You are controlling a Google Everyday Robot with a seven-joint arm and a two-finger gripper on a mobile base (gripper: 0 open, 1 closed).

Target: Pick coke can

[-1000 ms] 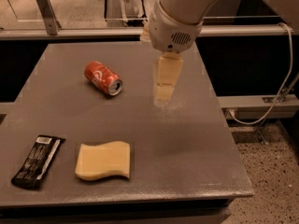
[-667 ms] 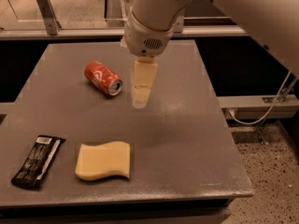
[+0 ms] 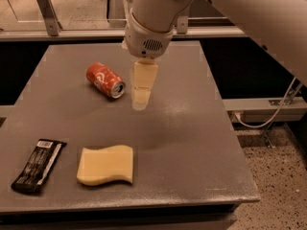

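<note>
The coke can (image 3: 105,80) is red with white script. It lies on its side on the grey table (image 3: 192,143), left of centre, with its silver top facing front right. My gripper (image 3: 140,102) hangs from the white arm above the table's middle. It points down and sits just right of the can's silver end, apart from it. I see nothing held in it.
A black snack-bar wrapper (image 3: 38,165) lies at the front left. A yellow sponge (image 3: 105,165) lies beside it near the front edge. A metal rail (image 3: 72,32) runs behind the table. A white cable (image 3: 268,119) hangs at the right above speckled floor.
My arm and gripper have moved left across the table, from its right-centre to just beside the can. The can, sponge and wrapper have not moved.
</note>
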